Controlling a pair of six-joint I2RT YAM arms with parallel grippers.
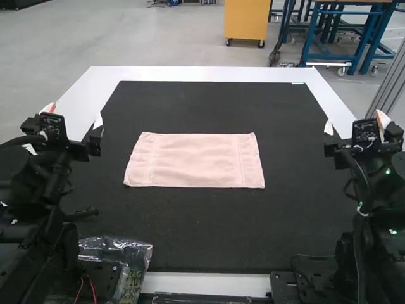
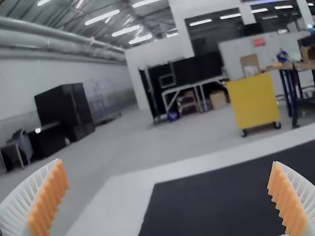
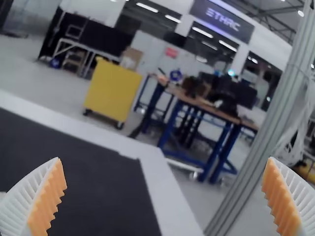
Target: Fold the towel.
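The pink towel (image 1: 195, 160) lies flat near the middle of the black mat (image 1: 215, 228) on the white desk (image 1: 190, 73), its layers uncountable; the left tool (image 2: 167, 161), towards its nine o'clock, and right tool (image 3: 164, 158), towards three, gape wide and empty. A fold seems due to start: next, probably, pinch the eleven and one o'clock corners and carry them towards six

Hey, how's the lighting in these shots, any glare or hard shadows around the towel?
High view: soft, even light, no hard shadow around the pink towel, no glare on the black mat, but bright glints on the crinkled plastic. Left wrist view: bright ceiling lights, scene tilted. Right wrist view: also tilted, lit ceiling strips.
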